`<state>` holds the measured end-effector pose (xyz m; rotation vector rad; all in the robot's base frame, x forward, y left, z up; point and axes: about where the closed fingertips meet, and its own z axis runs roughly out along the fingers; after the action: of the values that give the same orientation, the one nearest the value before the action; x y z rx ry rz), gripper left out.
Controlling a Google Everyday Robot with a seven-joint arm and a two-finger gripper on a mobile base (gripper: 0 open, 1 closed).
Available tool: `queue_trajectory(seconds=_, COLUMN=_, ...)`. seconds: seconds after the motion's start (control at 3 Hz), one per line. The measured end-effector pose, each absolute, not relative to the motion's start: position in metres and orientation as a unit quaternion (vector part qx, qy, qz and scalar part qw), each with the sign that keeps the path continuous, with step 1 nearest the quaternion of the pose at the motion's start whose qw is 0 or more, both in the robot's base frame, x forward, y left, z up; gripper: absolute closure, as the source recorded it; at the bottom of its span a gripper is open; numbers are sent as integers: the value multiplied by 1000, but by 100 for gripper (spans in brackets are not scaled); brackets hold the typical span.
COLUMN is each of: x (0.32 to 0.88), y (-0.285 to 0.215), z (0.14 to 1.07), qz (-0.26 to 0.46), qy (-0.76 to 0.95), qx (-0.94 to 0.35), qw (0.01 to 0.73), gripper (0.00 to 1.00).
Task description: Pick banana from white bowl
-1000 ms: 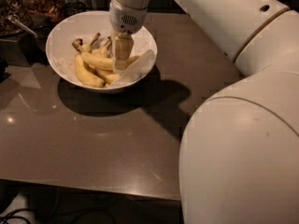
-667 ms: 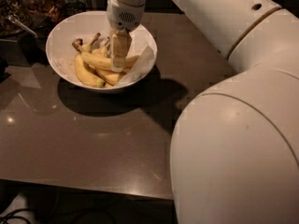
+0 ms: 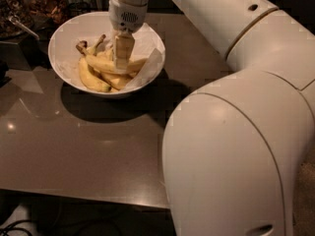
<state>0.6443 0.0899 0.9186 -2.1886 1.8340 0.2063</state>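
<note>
The white bowl stands at the back left of the brown table, lined with thin white paper. Several bananas lie in it. The longest, nearly straight pale-yellow banana lies across the top of the pile, its dark stem pointing back left. Shorter curved bananas lie beneath it. My gripper reaches straight down into the bowl and sits on the middle of the long banana, hiding that part of it.
My large white arm fills the right half of the view and hides that side of the table. Dark containers and a metal spoon stand at the back left. The table's front edge runs along the bottom.
The gripper has shifted slightly left on the long banana. The arm's elbow has swung left and covers more of the table. The bananas have not visibly moved.
</note>
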Motion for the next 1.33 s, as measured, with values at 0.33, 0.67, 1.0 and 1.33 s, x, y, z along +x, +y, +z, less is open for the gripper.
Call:
queue_trajectory(seconds=0.33, x=644, y=88, z=908, qz=79, qy=640, qx=-753, qw=132, gripper=34)
queue_trajectory(seconds=0.67, x=643, y=86, z=898, qz=86, qy=644, qx=-750, qw=127, gripper=35)
queue_trajectory(seconds=1.0, x=642, y=85, z=891, qz=85, qy=643, qx=-751, qw=121, gripper=53)
queue_trajectory(seconds=1.33, x=643, y=86, z=890, qz=85, qy=643, qx=-751, qw=123, gripper=78)
